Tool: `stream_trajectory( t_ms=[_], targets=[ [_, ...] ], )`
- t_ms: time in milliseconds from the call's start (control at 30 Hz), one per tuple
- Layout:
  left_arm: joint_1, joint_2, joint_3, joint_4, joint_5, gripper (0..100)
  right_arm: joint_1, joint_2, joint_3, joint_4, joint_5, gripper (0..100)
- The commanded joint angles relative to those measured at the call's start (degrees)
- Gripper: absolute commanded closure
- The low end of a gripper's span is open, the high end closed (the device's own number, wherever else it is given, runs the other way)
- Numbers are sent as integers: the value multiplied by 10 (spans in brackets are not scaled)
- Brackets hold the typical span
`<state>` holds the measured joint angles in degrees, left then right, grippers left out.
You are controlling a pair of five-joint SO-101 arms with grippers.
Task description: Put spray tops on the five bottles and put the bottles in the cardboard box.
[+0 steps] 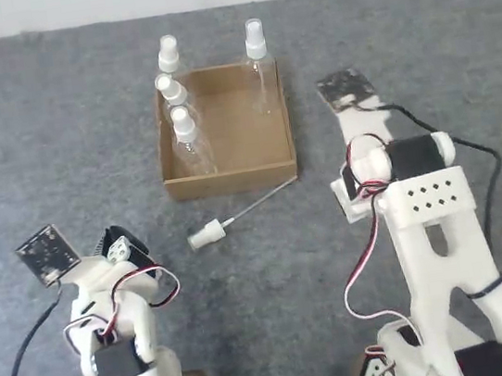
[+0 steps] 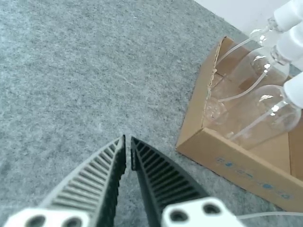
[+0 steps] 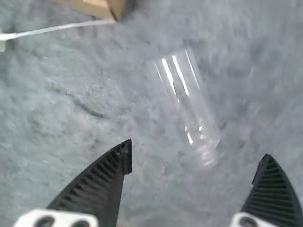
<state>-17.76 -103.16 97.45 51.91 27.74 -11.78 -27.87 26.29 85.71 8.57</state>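
Note:
A cardboard box stands at the table's middle back. Three clear bottles with white spray tops lean along its left side, and another capped bottle is at its right back. A loose spray top with a long tube lies on the carpet in front of the box. In the right wrist view a clear bottle without a top lies on the carpet, and my right gripper hangs open just short of it. My left gripper is shut and empty over bare carpet, left of the box.
Grey carpet covers the table. The right arm rises to the right of the box and hides the carpet beneath it. The left arm sits at the front left. The spray top's tube runs past the box corner.

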Motion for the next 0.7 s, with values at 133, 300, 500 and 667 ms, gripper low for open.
stream_trajectory(
  t_ms=[133,300,500,667],
  targets=[
    [-2,-11,-8,-16,2,986,10,-24,12,1,-265,644],
    [-2,-11,-8,-16,2,986,10,-13,27,-54,-206,644],
    [-2,-11,-8,-15,2,986,10,95,4,-66,-61,644],
    [-2,-11,-8,-15,2,986,15,202,-52,-66,8,644]
  ],
)
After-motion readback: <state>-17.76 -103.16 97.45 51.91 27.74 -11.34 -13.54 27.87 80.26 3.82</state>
